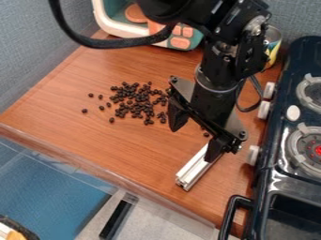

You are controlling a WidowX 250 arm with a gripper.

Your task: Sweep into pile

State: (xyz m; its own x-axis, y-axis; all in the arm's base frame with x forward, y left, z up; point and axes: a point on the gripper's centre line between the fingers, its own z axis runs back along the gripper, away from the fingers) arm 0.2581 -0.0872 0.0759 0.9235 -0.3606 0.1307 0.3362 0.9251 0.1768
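Note:
The black gripper (194,146) hangs right of centre over the wooden counter, open, with its two fingers wide apart. A loose, scattered patch of small dark beans (136,101) lies left of it, with several stray ones at the patch's left edge. A few more beans (206,134) show between the fingers. A silver metal bar (196,169) slants from below the right-hand finger toward the counter's front edge. Its upper end is partly hidden by that finger, and I cannot tell whether they touch.
A black toy stove (268,176) with knobs and a handle borders the right side. A teal and white toy (180,43) with orange buttons and a can (273,47) stand at the back. A clear edge strip (100,168) runs along the front.

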